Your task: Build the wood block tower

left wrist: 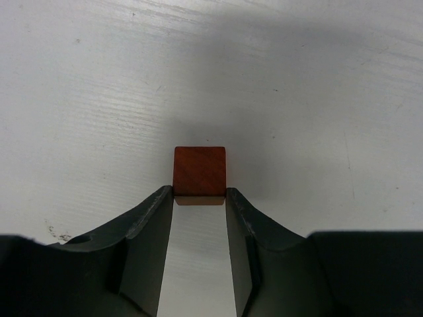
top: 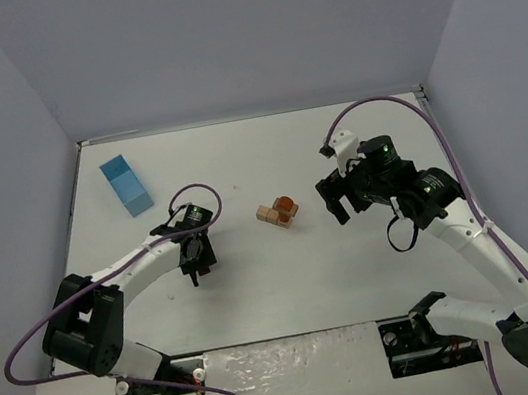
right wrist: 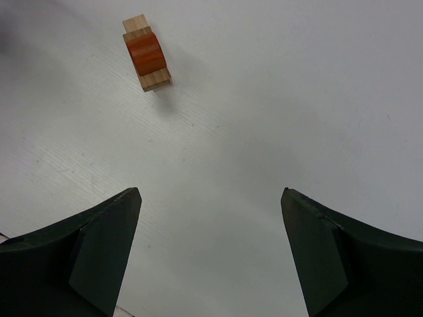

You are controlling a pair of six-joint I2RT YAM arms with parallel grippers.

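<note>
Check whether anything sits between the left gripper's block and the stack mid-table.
Nothing visible does. The left gripper holds the reddish-brown block, and only bare table lies between it and the block stack. The light-blue box sits well off that line.

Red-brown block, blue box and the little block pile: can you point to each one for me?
red-brown block (left wrist: pixel 199 170): left wrist view, middle of its top face.
blue box (top: pixel 126 186): top external view, middle of its top.
block pile (top: pixel 278 212): top external view, centre of the cluster.
</note>
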